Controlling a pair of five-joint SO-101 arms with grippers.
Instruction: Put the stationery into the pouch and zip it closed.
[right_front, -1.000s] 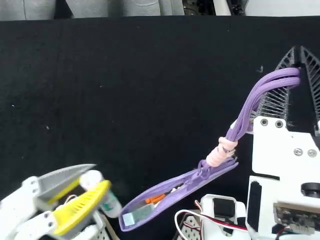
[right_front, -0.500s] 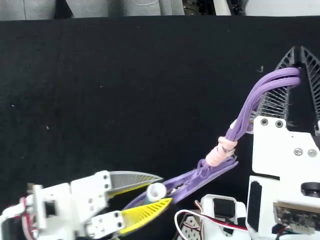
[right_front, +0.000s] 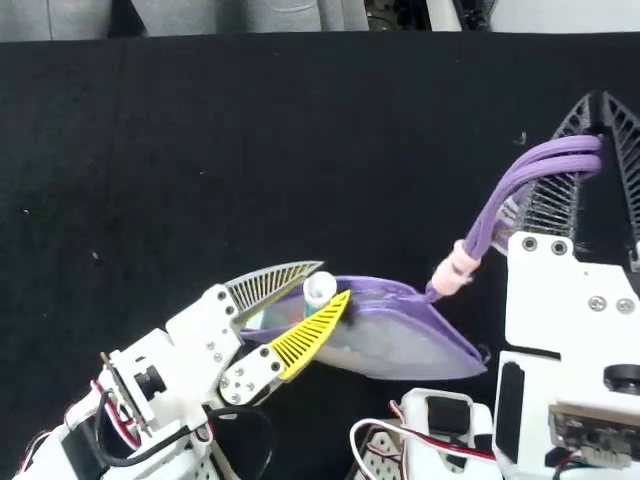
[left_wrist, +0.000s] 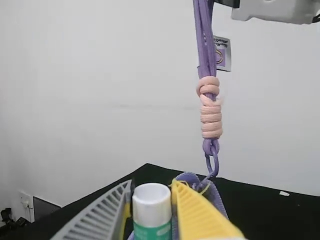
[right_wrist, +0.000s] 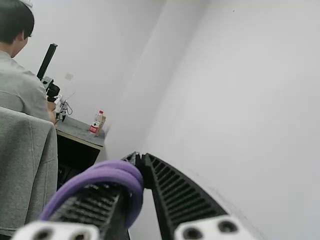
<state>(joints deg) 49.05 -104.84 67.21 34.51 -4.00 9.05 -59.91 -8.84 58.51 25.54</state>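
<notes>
A purple pouch (right_front: 390, 330) hangs low over the black table (right_front: 250, 150) by its purple cord (right_front: 520, 190), which has a pink knot (right_front: 453, 267). My right gripper (right_front: 600, 125) is shut on the cord's loop (right_wrist: 100, 177) at the right edge. My left gripper (right_front: 320, 292) is shut on a glue stick (right_front: 319, 289) with a white cap and green label (left_wrist: 151, 210), held at the pouch's upper edge. In the left wrist view the cord (left_wrist: 202, 35), the knot (left_wrist: 210, 107) and the pouch top (left_wrist: 192, 181) rise just behind the stick.
White arm bases and wiring (right_front: 560, 350) crowd the near right corner. The far and left parts of the table lie bare. A person in grey sits in the room behind (right_wrist: 20, 100), away from the task's things.
My left arm has swung from the near left corner to the pouch, carrying the glue stick. The pouch has turned from edge-on to showing its broad side, and the pink knot has risen slightly.
</notes>
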